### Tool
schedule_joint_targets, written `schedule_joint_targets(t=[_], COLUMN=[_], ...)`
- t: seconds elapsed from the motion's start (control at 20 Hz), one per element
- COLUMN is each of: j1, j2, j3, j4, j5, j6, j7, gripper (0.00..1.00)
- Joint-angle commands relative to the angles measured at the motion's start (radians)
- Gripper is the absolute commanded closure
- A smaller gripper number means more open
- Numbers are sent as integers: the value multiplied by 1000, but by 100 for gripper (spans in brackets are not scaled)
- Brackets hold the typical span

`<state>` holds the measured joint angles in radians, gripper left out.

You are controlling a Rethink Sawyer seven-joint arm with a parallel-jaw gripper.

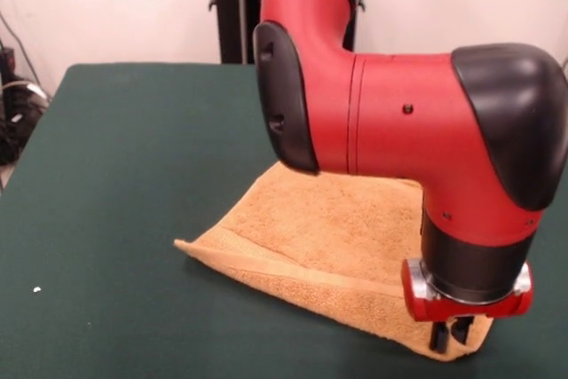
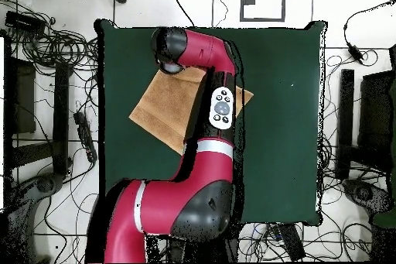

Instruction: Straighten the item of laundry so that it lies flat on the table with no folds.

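Observation:
The golden-orange towel (image 1: 328, 228) lies on the dark green table (image 1: 115, 175), right of centre in the front view. A folded strip runs along its near edge, and its left corner lifts slightly. My gripper (image 1: 450, 335) points straight down at the towel's near right corner, its fingers (image 1: 438, 336) close together and pinching the cloth at the edge. In the overhead view the towel (image 2: 162, 106) lies skewed on the table (image 2: 278, 121). The arm's black wrist end (image 2: 170, 48) covers the gripper and the towel's far corner there.
The red arm (image 1: 390, 113) hangs low over the towel and hides its middle and far edge. A small white speck (image 1: 36, 289) lies on the table at the front left. Cables and equipment stands (image 2: 46, 83) surround the table on the floor.

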<state>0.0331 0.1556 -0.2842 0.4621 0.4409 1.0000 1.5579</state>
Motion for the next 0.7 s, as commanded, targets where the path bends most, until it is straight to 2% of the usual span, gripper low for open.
schedule_joint_targets(t=[0.05, 0.15, 0.4, 0.6, 0.7], j1=[-9, -18, -46, -73, -86], j2=[163, 187, 254, 302, 326], j3=[74, 68, 35, -58, -126], j4=[-153, -180, -249, -294, -314], j5=[60, 79, 172, 273, 335], j6=[103, 151, 383, 537, 574], j7=[182, 183, 153, 101, 72], gripper=[100, 100, 100, 100, 100])
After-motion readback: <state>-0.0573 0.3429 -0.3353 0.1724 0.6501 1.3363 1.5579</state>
